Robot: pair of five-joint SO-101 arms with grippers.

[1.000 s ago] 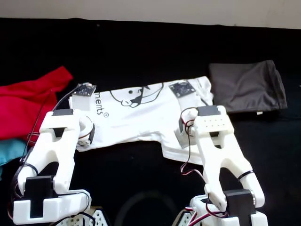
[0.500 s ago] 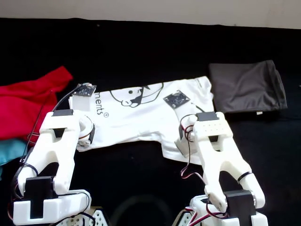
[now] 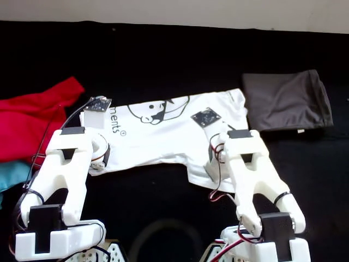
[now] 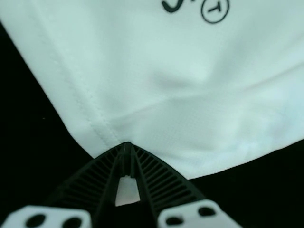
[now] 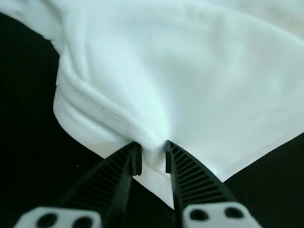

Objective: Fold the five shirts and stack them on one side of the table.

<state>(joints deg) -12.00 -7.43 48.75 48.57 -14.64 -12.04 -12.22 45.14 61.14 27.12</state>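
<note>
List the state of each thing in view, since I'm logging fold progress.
white shirt, folded in half lengthwise, part of the print up, near edge pinched by the left gripper.
grey shirt, folded, lying flat on the right.
red shirt, crumpled, unfolded.
teal cloth, bunched at the view's edge.
left gripper, shut on the white shirt's corner.
right gripper, partly open, closing on the white shirt's hem.

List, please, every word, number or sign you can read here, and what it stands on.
White shirt: dark lettering beside a line drawing, partly hidden, not readable whole.
Its small circled mark: ®.
Grey folded shirt: white tag, too small to read.
</note>
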